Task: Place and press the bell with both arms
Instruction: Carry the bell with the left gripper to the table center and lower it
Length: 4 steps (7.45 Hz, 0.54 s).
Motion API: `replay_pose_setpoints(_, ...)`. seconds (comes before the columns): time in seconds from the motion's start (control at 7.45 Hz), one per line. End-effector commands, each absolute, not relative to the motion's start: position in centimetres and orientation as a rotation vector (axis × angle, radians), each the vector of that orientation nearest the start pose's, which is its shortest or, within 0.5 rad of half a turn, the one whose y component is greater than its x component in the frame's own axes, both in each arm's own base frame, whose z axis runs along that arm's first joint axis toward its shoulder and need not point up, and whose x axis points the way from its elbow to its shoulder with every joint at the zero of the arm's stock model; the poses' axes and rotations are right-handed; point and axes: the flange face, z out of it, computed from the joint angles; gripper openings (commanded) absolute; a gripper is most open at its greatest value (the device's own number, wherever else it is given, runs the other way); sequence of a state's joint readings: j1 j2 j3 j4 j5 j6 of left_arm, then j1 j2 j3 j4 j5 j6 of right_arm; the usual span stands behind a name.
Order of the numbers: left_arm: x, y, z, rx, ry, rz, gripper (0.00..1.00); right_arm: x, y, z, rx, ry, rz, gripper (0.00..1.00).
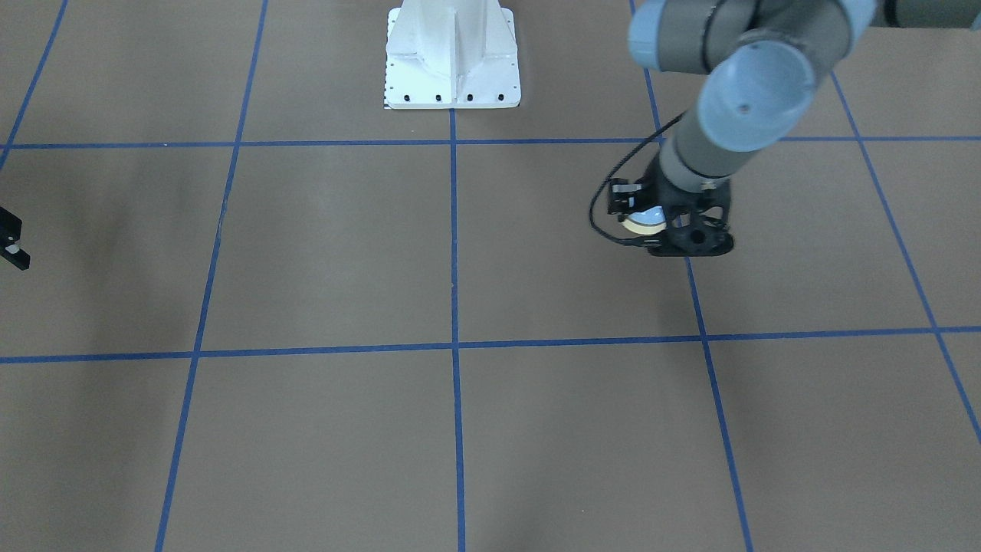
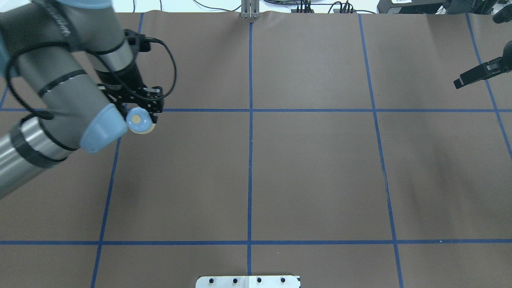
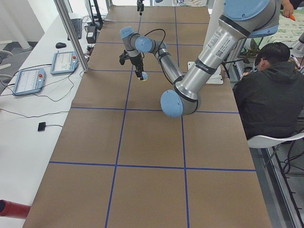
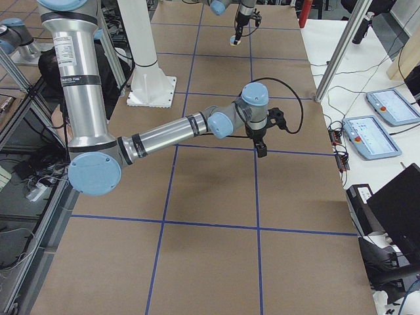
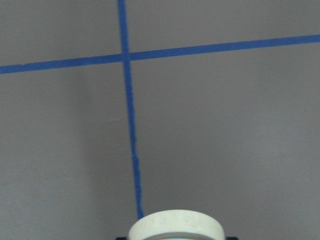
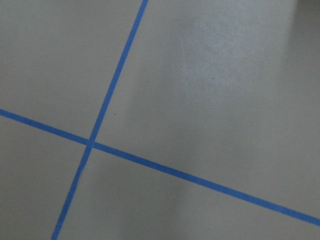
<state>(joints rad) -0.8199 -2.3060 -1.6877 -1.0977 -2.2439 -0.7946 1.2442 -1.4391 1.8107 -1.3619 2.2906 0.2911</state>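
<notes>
While the placing step is open, findings run as follows.

1. Brown paper-covered tabletop with a blue tape grid (image 2: 312, 172): flat, with faint creases. A bare grid cell nearer the middle looks the sounder landing spot, since both arms must reach it.
2. Left grey-jointed arm with light-blue caps (image 2: 60, 92): reaches over the far left part of the grid, wrist pointing down.
3. Right arm of the same make (image 4: 164, 134): well apart, at the opposite edge.
4. Left black two-finger pincer (image 2: 140, 111): clamped on the bell's sides.
5. Right pincer (image 2: 476, 76): I cannot tell whether its jaws are parted or closed.
6. Small light-blue dome bell with a cream button and cream base ring (image 2: 139, 119): held in my left pincer beside a tape crossing, apparently clear of the surface.

Recommendation: carry it inward and keep the base ring level. I should descend straight and let go only once the ring sits flat. The jaws should part fully before I lift away vertically, so the dome is not dragged. My right pincer would then press the button squarely from above.
</notes>
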Motion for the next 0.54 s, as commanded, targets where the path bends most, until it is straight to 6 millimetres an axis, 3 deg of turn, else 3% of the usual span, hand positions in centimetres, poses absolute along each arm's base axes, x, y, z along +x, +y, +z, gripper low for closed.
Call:
replay_pose_setpoints(0.0,52.6,-55.0,16.3,-0.242,0.718,-0.006,0.0,-12.1,-53.9,44.7,0.316,-0.84,-0.26,1.0)
replay_pose_setpoints(0.13,57.3,-56.1,16.3,-0.242,0.77,-0.057,0.0,-12.1,-53.9,44.7,0.317,-0.839,-0.261,1.0)
replay_pose_setpoints(0.27,60.4,-57.7,15.2,-0.245,0.778,-0.094,0.0,-12.1,-53.9,44.7,0.317,-0.838,-0.261,1.0)
replay_pose_setpoints(0.4,63.0,-57.2,15.0,-0.245,0.745,-0.087,0.0,-12.1,-53.9,44.6,0.318,-0.84,-0.262,1.0)
